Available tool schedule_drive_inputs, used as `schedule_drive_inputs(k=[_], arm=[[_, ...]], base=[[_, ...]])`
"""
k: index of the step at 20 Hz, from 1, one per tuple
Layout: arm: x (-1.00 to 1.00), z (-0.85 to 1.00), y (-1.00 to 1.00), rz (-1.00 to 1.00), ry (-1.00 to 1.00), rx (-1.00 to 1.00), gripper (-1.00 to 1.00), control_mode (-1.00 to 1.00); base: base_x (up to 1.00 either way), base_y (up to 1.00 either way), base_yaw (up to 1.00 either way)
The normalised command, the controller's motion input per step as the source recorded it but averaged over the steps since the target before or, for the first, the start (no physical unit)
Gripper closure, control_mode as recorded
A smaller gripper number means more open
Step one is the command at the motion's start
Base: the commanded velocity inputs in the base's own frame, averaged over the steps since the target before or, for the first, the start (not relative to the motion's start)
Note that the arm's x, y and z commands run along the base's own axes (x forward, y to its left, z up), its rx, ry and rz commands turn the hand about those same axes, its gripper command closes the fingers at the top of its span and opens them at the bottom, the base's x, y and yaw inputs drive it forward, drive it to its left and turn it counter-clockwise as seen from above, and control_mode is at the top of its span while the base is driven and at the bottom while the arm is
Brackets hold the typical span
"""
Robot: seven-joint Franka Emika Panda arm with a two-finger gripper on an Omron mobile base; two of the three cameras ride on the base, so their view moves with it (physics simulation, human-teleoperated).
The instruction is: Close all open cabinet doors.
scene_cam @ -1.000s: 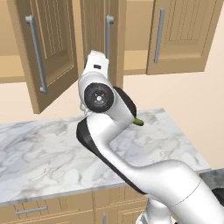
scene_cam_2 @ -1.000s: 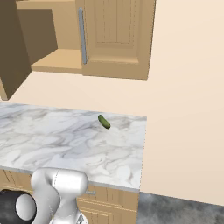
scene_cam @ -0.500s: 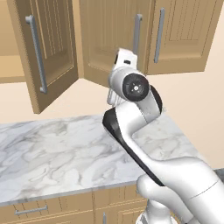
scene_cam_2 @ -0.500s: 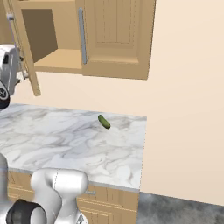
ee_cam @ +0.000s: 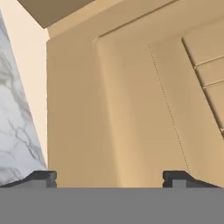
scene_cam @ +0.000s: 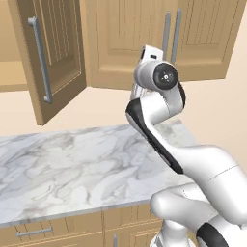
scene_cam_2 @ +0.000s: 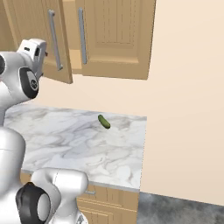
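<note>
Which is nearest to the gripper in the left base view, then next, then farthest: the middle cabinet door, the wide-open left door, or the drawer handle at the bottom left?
1. Middle cabinet door: right in front of the gripper, nearly shut.
2. Wide-open left door: off to the left, swung out over the counter.
3. Drawer handle: lowest, below the counter edge at bottom left.

Glowing bright and even, like a drawing. Looking a bit fuzzy all over. Casting no visible shadow under the cabinet doors [scene_cam: 120, 38]. Showing no glare.
</note>
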Motion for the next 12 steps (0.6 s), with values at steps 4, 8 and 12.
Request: schedule_drive_inputs(k=[4,8,12], arm=[[0.9,-0.31,-0.2,-0.01,0.05,0.01,-1.0,-1.0],[0.82,-0.43,0.0,-0.04,0.06,0.0,-1.0,-1.0],[0.65,-0.53,0.0,-0.03,0.04,0.0,-1.0,-1.0]], base=[[0.0,0.0,0.0],[0.0,0.0,0.0],[0.0,0.0,0.0]])
